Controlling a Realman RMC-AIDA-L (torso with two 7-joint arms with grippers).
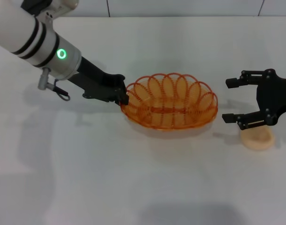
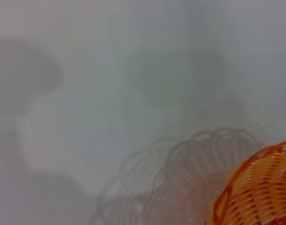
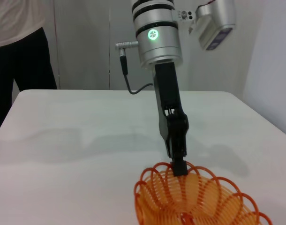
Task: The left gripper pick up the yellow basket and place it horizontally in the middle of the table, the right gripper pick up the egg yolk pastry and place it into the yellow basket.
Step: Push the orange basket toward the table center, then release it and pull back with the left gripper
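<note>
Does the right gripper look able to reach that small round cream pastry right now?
Probably yes. The right gripper hangs open directly over the small round cream pastry, with nothing between them; the oval orange wire basket lies beside it, held at its rim by the left gripper.

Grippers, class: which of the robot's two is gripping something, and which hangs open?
The left gripper is shut on the rim of the yellow basket. The right gripper grips nothing, its fingers spread open above the egg yolk pastry on the table.

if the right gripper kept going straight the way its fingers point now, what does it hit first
Most likely the yellow basket. The right gripper, open, points across the table toward the basket's near rim. The egg yolk pastry sits below it, off that line. Height is unclear; it might pass over the rim.
</note>
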